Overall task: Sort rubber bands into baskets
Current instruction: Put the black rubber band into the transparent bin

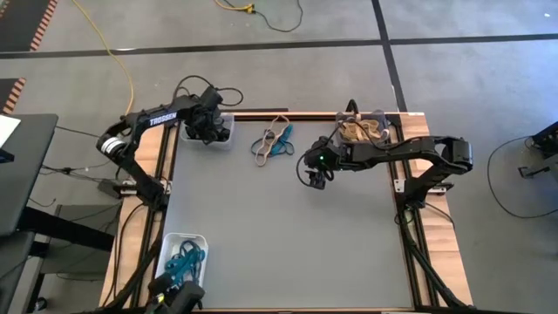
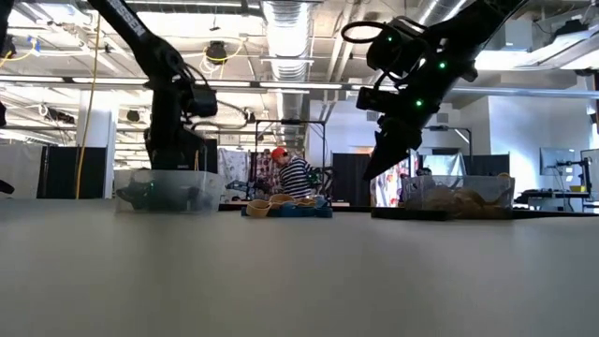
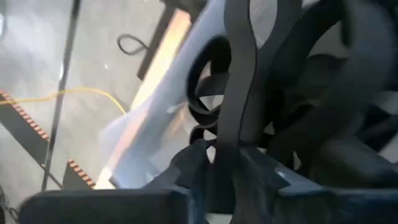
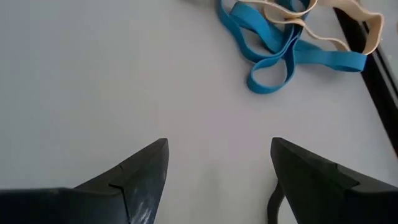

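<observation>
While left hand point(image 1: 207, 128) pinches a black rubber band point(image 3: 239, 93), right hand point(image 4: 217, 163) spread, empty.

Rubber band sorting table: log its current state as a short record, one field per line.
loose pile: teal-blue and tan rubber bands lie tangled on the table near its far edge
clear basket: far left corner, black bands inside
dark grey basket: far right, holds tan bands
white basket: near left, holds teal-blue bands
left gripper: over the clear basket, shut on a black band
right gripper: open, empty, above bare table short of the loose pile
</observation>
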Motion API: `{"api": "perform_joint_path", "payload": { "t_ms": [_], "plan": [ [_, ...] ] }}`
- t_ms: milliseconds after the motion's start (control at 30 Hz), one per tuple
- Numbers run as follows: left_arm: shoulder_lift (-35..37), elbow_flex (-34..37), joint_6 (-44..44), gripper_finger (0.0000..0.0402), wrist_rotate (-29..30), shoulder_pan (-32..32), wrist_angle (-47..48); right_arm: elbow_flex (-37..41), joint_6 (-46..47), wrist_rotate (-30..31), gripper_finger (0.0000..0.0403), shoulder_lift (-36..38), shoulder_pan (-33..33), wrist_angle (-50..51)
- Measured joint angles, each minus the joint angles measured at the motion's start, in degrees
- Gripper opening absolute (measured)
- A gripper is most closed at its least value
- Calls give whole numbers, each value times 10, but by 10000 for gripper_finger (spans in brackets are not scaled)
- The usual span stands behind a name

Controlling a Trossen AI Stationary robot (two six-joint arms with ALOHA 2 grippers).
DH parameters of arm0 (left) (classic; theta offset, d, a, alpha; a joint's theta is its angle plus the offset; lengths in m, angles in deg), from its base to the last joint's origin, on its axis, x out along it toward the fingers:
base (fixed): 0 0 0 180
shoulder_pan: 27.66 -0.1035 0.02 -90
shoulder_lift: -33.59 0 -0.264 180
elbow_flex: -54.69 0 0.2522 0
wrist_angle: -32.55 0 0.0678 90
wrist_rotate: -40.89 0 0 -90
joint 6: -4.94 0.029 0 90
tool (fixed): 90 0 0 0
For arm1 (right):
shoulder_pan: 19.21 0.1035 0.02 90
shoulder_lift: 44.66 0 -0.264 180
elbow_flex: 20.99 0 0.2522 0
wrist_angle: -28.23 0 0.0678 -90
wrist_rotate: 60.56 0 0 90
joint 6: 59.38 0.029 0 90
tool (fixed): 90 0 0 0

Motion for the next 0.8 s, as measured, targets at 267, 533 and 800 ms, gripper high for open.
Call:
{"api": "perform_joint_path", "payload": {
  "t_ms": [267, 533, 800],
  "plan": [
    [104, 0, -19, 144, 0, 25, 29, 0, -11, 0, 311, 0, -7, -13],
    [196, 0, -74, 153, -106, 67, 32, 0, -9, 0, 311, 0, -29, -7],
    [211, 0, -114, 153, -177, 160, 31, 30, 9, -4, 311, 0, -86, 11]
  ]
}}
